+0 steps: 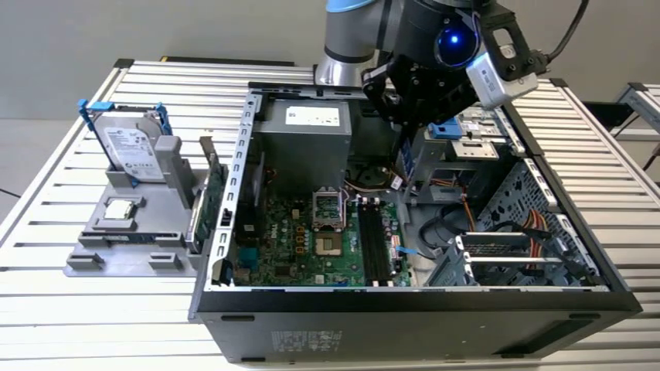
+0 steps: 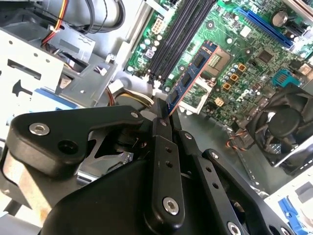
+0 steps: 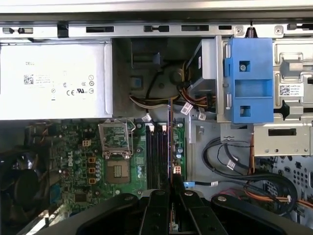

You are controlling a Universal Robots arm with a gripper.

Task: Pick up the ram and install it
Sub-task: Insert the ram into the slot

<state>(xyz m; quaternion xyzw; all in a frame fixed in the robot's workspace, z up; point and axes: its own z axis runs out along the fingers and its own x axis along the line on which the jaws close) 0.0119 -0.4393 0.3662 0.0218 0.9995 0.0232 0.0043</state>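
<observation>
the pincer [image 2: 164,115] is pinching the ram [image 2: 192,73] near its middle, so the stick pokes out on both sides of the tips. i think it is held this way so the long edge is free to go down into a slot. in the first wrist view the ram looks like a thin line right in front of the pincer, and it runs the same way as the long black slots [image 3: 155,156] under it. that looks like lining up. the ram is up in the air, not touching the slots, and the slots look empty.

the open computer box [image 1: 413,297] sits below the pincer. inside it is the green board [image 1: 299,247] with the slots and a square socket [image 3: 117,171] just beside them. a big gray power box [image 3: 54,81] is off to one side of the pincer. there is also a round fan [image 2: 283,122], a blue bracket [image 3: 249,81] and bunches of wires.

well away from the pincer, outside the box, a gray holder [image 1: 103,263] keeps a silver hard drive [image 1: 134,151] standing up and a little square chip [image 1: 120,207] lying flat.
</observation>
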